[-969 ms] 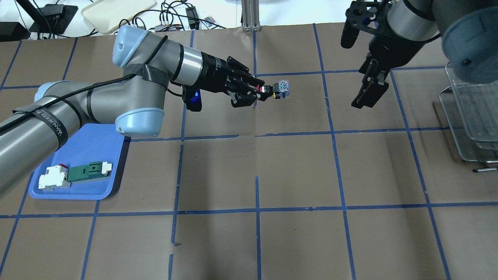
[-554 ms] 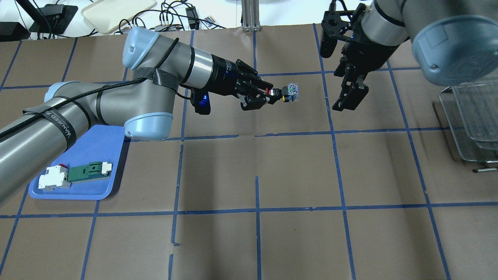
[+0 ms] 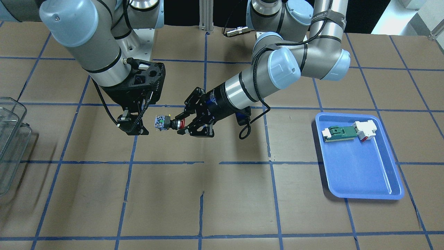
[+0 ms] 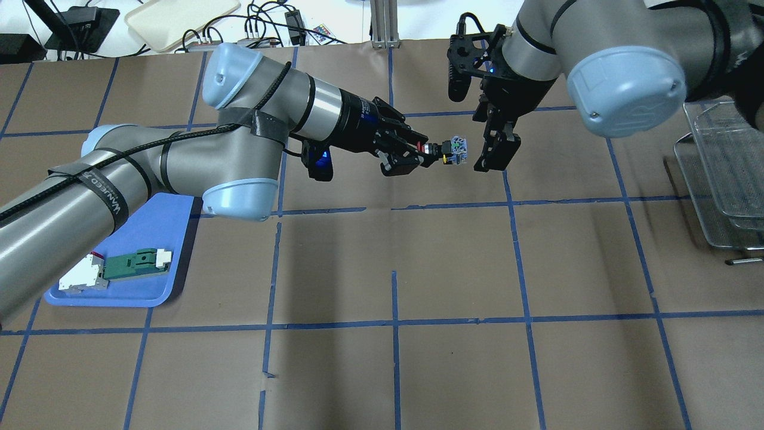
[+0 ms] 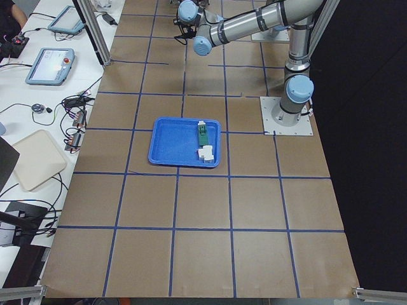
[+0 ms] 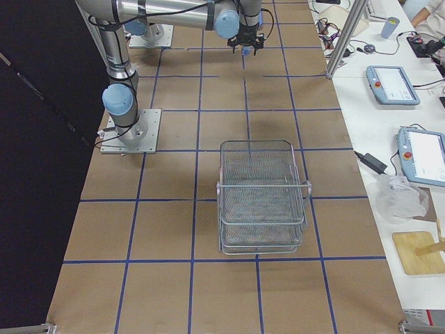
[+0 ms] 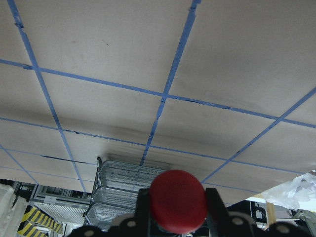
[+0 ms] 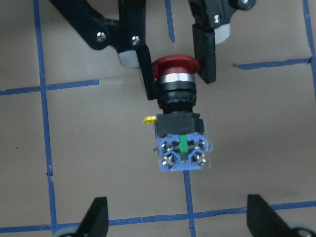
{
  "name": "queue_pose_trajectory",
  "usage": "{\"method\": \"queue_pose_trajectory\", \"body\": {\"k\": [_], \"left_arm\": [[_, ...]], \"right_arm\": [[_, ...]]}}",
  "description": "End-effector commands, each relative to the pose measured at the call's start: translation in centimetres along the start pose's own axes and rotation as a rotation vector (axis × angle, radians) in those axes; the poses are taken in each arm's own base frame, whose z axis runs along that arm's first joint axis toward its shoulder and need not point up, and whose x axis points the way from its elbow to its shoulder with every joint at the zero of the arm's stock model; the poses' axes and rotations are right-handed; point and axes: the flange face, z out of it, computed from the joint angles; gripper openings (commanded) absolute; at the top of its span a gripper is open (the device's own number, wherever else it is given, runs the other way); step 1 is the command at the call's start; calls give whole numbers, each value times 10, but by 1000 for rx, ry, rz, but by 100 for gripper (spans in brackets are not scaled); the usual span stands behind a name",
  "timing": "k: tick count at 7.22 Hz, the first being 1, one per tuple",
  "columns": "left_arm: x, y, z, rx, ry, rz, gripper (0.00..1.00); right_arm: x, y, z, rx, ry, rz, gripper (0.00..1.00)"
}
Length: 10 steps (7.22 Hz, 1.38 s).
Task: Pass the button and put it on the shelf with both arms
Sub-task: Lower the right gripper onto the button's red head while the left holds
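The button (image 4: 449, 149), with red cap, black collar and bluish-white block, is held level in the air over the table's middle. My left gripper (image 4: 425, 150) is shut on its red cap end; it also shows in the front view (image 3: 182, 125). The button's block end (image 3: 161, 122) points at my right gripper (image 4: 494, 152), which is open and just beside it without touching. In the right wrist view the button (image 8: 180, 123) hangs between the left fingers (image 8: 138, 54), a short way in front of my open fingertips (image 8: 96, 215). The wire shelf (image 4: 722, 167) stands at the table's right edge.
A blue tray (image 4: 119, 239) at the left holds a green-and-white flat part (image 4: 136, 264) and a white blocky part (image 4: 80, 276). The shelf also shows in the right side view (image 6: 263, 198) and the left wrist view (image 7: 123, 182). Brown paper with blue tape lines covers the table.
My right arm has swung left and down until its open gripper is next to the button. My left arm has carried the button a little to the right.
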Motion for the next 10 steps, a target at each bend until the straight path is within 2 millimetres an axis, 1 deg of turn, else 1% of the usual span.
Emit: {"method": "queue_pose_trajectory", "body": {"k": [1, 3, 4, 6, 7, 8, 9, 10], "left_arm": [[-4, 4, 2, 2, -1, 0, 0], [-6, 8, 3, -3, 4, 8, 0], [-6, 11, 2, -16, 18, 2, 0], [-6, 10, 2, -18, 24, -5, 0], [-6, 12, 0, -20, 27, -2, 0], [-6, 12, 0, -20, 27, -1, 0], [-6, 12, 0, -20, 27, -2, 0], [-6, 13, 0, -21, 28, -1, 0]], "right_arm": [[1, -3, 5, 13, 2, 0, 100], [1, -4, 10, 15, -6, 1, 100], [5, -7, 20, 10, -22, -4, 100], [-1, -22, 28, 10, -37, -20, 100], [0, -26, 23, 12, -26, -23, 100], [-1, -26, 23, 10, -27, -27, 100], [-1, -26, 21, 10, -21, -28, 65], [2, -21, 23, -6, -21, -32, 44]]}}
